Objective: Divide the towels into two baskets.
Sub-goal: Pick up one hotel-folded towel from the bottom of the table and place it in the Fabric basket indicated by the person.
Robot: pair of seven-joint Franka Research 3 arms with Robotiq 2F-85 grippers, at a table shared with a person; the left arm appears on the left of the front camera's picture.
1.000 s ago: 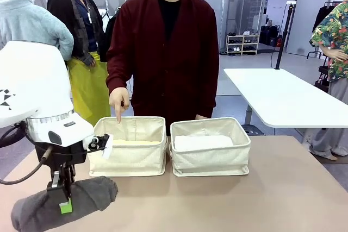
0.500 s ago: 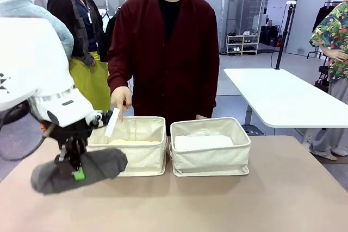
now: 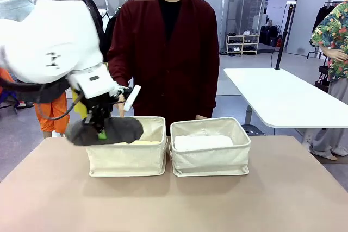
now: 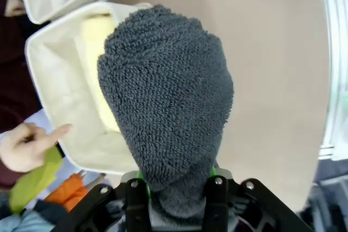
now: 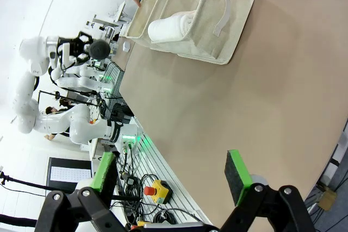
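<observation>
left pincer (image 3: pixel 101 132): clamped on the dark grey terry towel roll (image 3: pixel 106 130), gripped mid-length; roll hangs clear of the surface, over the near-left rim of the left cream canvas basket (image 3: pixel 128 156).
right pincer (image 5: pixel 171 173): jaws wide apart, holding nothing, parked well away from the baskets above the tan surface (image 3: pixel 179 202).
left basket contents: pale yellow towel roll (image 4: pixel 100 74) lying along the bottom.
right basket (image 3: pixel 210 153): white towel roll (image 3: pixel 203 142) inside.
person's hand (image 4: pixel 27 146): index finger pointing into the left basket from the far side.
pink roll: can't spot it.
progress: one roll per basket looks placed, grey one in transit, so nearly done.
left to do: lower grey roll into left basket, release; then no more rolls to place.
</observation>
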